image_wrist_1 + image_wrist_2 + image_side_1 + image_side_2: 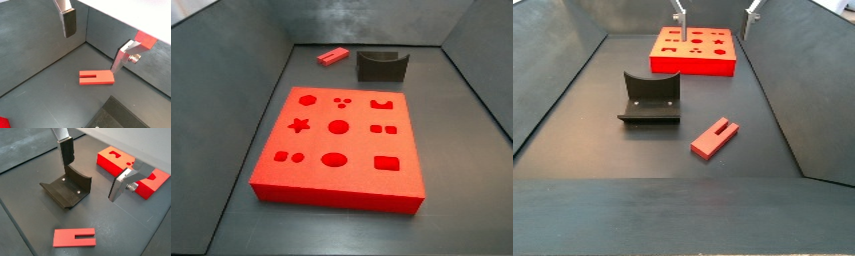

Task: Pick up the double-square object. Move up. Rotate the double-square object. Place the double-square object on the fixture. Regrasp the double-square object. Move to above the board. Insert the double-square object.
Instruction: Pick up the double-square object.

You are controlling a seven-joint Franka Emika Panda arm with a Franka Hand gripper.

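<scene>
The board (pixel 338 140), a wide red slab with three rows of shaped recesses, takes up most of the floor in a side view and sits at the far end (pixel 694 50) in another. Nothing is seated in any of its recesses.

The fixture (pixel 649 98), a dark holder with a curved notch, stands on the floor apart from the board; a wrist view (pixel 67 188) shows it bare, with no piece resting in it.

The double-square object (pixel 715 137), a small red elongated block with a slot in one end, lies flat on the floor near the fixture but not touching it. Both wrist views show it lying loose below the tool (pixel 97 77) (pixel 74 238).

The gripper (pixel 92 170) hangs above the floor with its silver fingers (pixel 69 21) spread wide and nothing between them. In a side view only the fingertips (pixel 679 14) show at the upper edge.

Judging by this, no step is done: the pick-up is yet to be made, and the lift, rotation, placing on the fixture, regrasp, move above the board and insertion all remain.
</scene>
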